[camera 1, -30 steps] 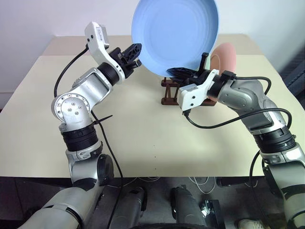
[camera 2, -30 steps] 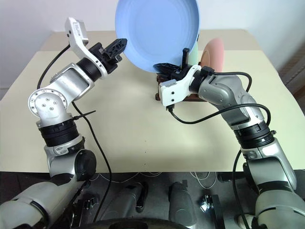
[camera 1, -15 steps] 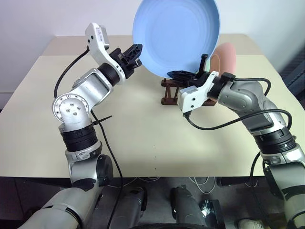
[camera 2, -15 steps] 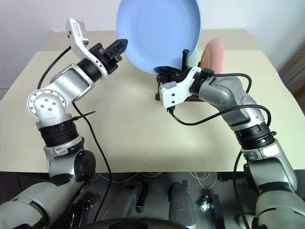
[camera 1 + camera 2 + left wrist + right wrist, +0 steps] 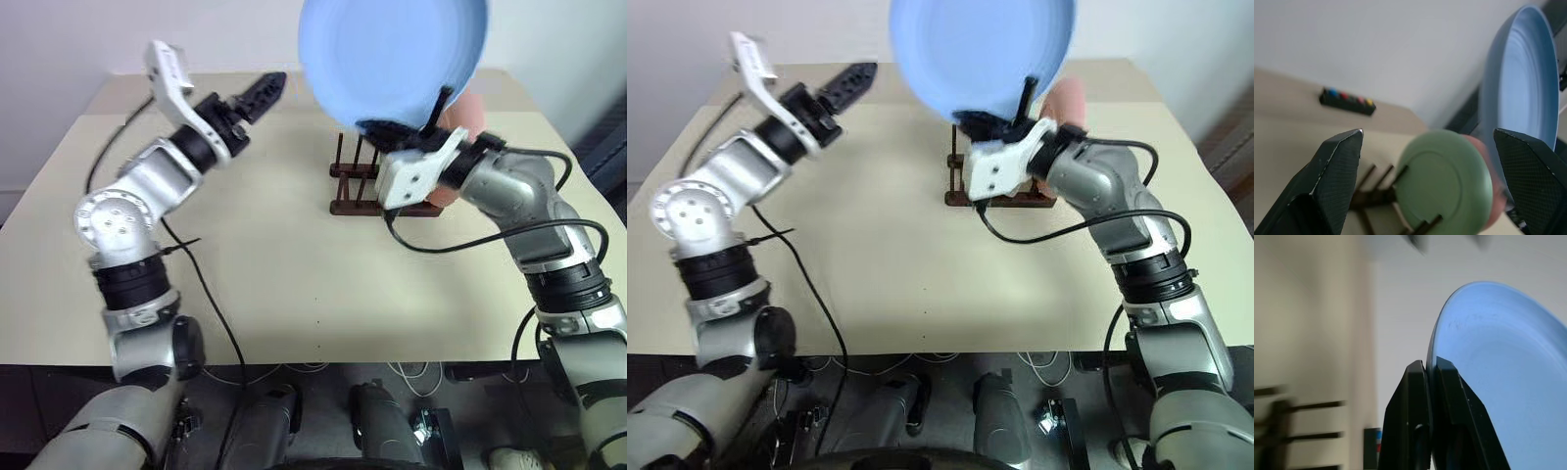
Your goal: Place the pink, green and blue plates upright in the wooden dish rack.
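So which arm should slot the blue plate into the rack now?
The right. Its gripper is shut on the blue plate's rim, holding it above the wooden dish rack, where the green plate and pink plate stand. The left gripper is open, apart from the plate.

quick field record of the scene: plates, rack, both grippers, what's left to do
blue plate: held in the air by its rim, above the rack
green plate: upright in the rack
pink plate: to the right of the green one, mostly hidden
wooden dish rack: on the table, left slots free
right gripper: shut on the blue plate's edge
left gripper: open, apart from the plate
black box with coloured buttons: at the table's far edge
left to do: blue plate into the rack
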You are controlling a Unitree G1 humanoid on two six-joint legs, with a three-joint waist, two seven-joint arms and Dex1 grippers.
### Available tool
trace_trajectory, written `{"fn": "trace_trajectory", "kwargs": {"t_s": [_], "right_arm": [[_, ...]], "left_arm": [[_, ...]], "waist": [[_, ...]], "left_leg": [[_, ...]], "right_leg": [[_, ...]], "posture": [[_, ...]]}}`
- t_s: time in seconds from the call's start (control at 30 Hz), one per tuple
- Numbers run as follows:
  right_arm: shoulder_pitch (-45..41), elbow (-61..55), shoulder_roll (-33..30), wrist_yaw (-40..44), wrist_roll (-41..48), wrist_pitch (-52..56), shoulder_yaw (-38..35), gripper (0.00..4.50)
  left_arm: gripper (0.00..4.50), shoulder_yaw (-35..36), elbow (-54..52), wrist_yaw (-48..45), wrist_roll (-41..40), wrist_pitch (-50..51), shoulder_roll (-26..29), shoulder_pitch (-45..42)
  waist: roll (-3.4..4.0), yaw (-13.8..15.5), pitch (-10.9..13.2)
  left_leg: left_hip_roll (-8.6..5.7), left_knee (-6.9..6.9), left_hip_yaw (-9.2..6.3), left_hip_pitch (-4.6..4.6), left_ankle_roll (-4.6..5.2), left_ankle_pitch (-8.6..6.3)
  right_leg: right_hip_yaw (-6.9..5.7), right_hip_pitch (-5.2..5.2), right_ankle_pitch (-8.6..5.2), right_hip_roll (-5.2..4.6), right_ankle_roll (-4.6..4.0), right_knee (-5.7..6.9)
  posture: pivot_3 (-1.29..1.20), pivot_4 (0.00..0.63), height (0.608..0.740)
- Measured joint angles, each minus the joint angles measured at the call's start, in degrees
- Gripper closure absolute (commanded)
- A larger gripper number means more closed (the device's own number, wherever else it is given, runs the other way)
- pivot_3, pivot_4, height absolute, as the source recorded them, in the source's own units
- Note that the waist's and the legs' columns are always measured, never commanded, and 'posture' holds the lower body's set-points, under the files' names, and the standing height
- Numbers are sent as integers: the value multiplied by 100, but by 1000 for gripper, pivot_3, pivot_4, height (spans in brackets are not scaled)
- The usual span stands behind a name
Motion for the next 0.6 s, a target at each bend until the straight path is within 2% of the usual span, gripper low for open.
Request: {"fn": "trace_trajectory", "kwargs": {"t_s": [0.13, 0.3, 0.33, 0.5, 0.6], "right_arm": [[-547, -401, 823, -70, 1686, 1164, -784, 4500], [-898, -931, 1621, -309, 3670, 2674, -1360, 4500], [-1050, -968, 1925, -613, 4444, 3157, -1676, 4500], [-1490, -1198, 2444, -1783, 6863, 4298, -2669, 4500], [-1460, -1234, 2707, -2629, 7957, 4762, -2957, 4500]], "left_arm": [[76, -518, -54, -989, 643, -692, 554, 305], [76, -982, 0, -1539, 1096, -1138, 533, 621], [76, -1010, 42, -1639, 1167, -1240, 557, 621], [76, -1007, 191, -1902, 1272, -1372, 649, 664], [76, -1008, 187, -2155, 1307, -1515, 735, 732]], "waist": [[3, 18, -2], [2, 43, -2], [4, 30, 0], [8, -2, -1], [14, -13, 2]], "left_leg": [[2, -9, -3, 15, 0, 0], [2, -8, -9, 17, 3, -2], [3, -12, -9, 17, 4, -2], [10, -25, -9, 17, 11, -7], [13, -29, -8, 18, 18, -10]], "right_leg": [[1, 13, 0, 0, -2, -8], [-2, 18, 1, 1, -4, -11], [-1, 14, 2, 1, -5, -9], [0, 5, 2, 0, -8, -5], [1, 1, 5, 1, -15, -2]], "posture": [[0, 150, 740], [0, 150, 740], [0, 150, 740], [0, 150, 740], [0, 150, 740]]}}
